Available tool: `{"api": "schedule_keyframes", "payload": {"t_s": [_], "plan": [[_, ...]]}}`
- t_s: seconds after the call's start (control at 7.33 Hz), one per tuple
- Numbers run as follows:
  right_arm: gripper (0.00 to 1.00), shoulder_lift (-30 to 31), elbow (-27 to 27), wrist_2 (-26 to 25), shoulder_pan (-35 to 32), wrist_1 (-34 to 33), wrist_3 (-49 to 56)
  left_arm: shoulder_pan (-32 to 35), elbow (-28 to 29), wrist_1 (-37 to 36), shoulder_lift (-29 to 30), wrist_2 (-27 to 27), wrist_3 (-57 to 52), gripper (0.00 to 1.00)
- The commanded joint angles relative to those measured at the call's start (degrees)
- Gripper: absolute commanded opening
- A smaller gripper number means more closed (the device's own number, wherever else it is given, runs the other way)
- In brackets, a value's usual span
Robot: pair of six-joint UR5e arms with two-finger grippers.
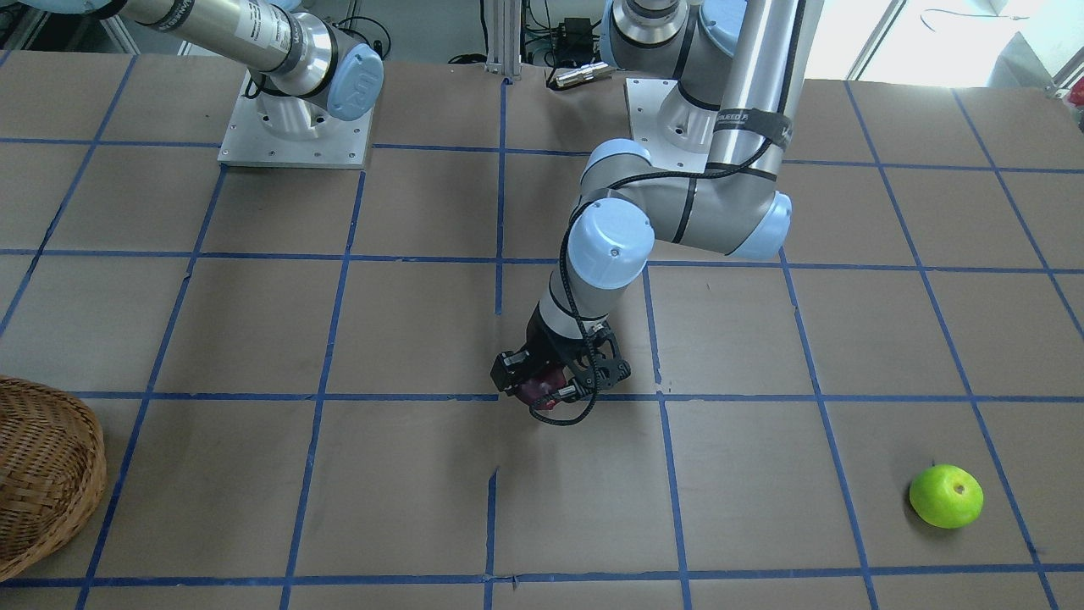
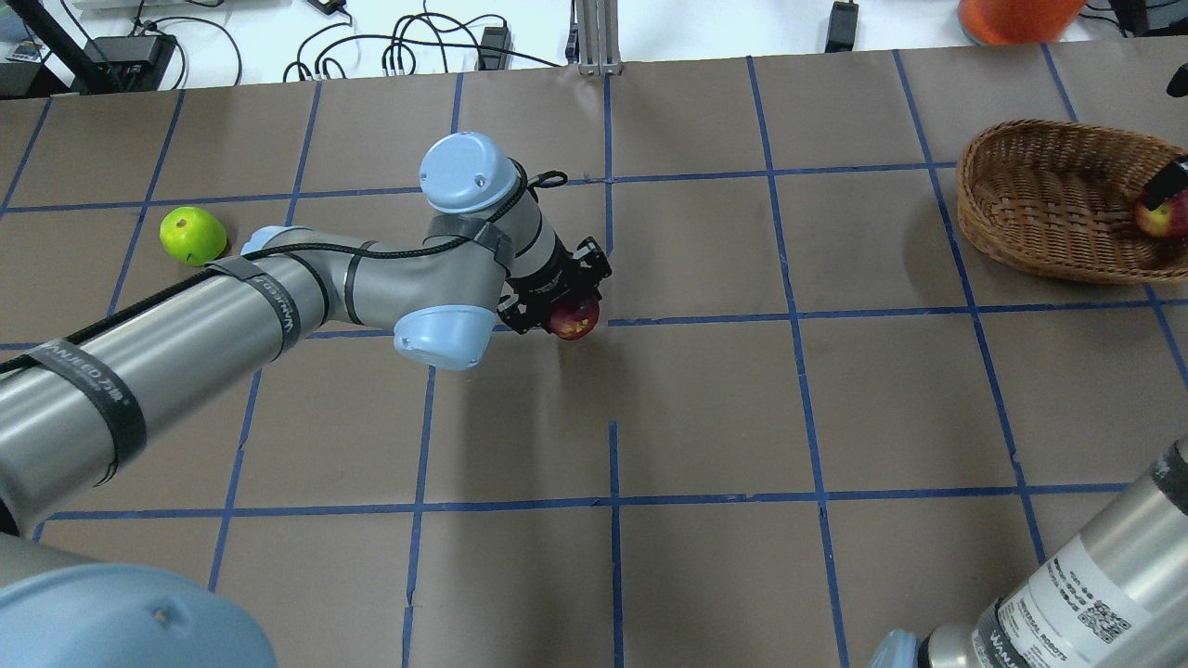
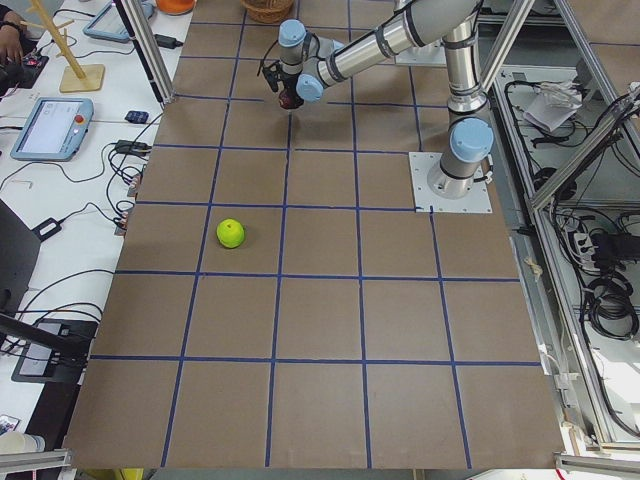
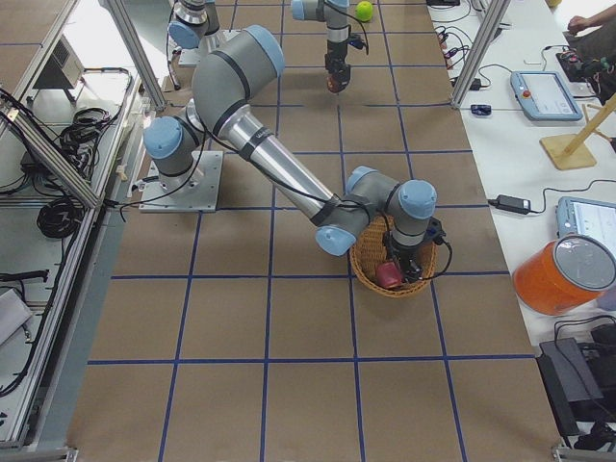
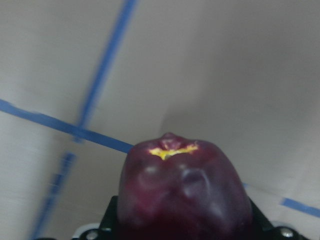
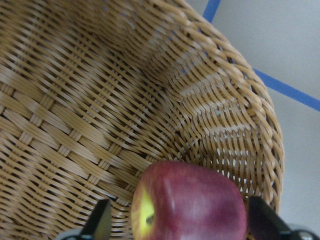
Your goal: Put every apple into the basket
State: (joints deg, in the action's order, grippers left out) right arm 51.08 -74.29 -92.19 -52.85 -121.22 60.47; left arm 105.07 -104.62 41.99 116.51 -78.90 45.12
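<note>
Left gripper (image 1: 555,388): fingers closed on dark apple (image 5: 182,195), which fills the space between them. Yellow-marked end of the apple turned away from the wrist. Just beyond the fingers, brown table (image 1: 254,474) and a blue tape line (image 5: 75,131). The apple does not touch the table.

Right gripper (image 6: 180,222): fingers (image 6: 101,220) parted, down inside basket (image 6: 100,100). Between them, red apple (image 6: 195,200), its yellowish patch facing one finger. Weave visible in the gap on that side; other finger just beside the apple's skin. Basket wall all round the fingers, rim beyond them. Basket itself on the table, well apart from the left fingers, toward the robot's right.

Green apple (image 1: 946,496): alone on the table, well apart from the left fingers, toward the robot's left. Farther still from the right fingers and the basket. Dimpled end turned partly upward.
</note>
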Motion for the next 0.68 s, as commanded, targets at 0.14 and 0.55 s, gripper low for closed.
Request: {"api": "schedule_keyframes", "payload": {"t_s": [0.14, 0.55], "plan": [[1.0, 3.1, 9.3, 0.1, -7.3, 16.4, -6.8, 2.4, 0.1, -1.7, 1.2, 0.4, 3.1, 1.0], [1.0, 7.4, 9.3, 0.3, -21.7, 25.0, -18.2, -1.9, 3.5, 5.5, -4.0, 0.7, 2.6, 1.0]]}}
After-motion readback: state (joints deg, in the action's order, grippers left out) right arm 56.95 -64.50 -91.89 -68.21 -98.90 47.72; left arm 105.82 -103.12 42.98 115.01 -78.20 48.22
